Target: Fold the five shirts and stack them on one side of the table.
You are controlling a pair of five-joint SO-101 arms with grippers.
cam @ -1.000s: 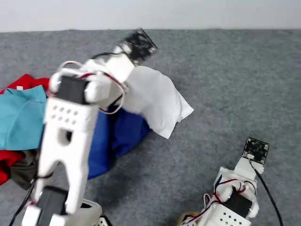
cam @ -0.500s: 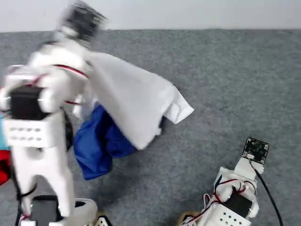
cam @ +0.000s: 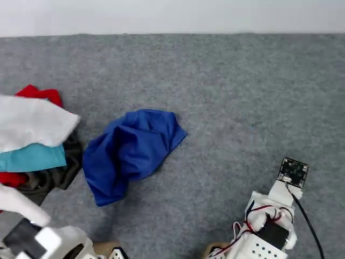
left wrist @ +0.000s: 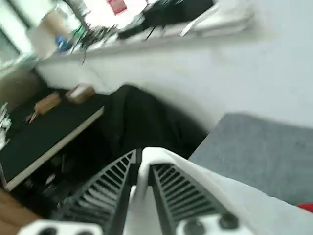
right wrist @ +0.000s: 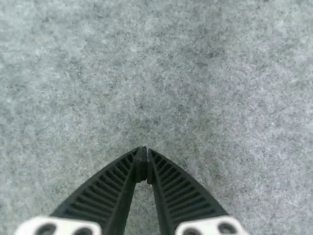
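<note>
white shirt (cam: 32, 127) spreads over the pile at the table's left edge, on top of a teal shirt (cam: 32, 157), with a red shirt (cam: 39, 94) and a dark shirt (cam: 56, 175) showing beneath. a fold of it is pinched between the closed fingers of the left gripper (left wrist: 142, 159). blue shirt (cam: 129, 151) lies crumpled just beside the pile. right gripper (right wrist: 142, 169), fingers pressed together on nothing, hangs over the bare grey table (cam: 242, 97).
</note>
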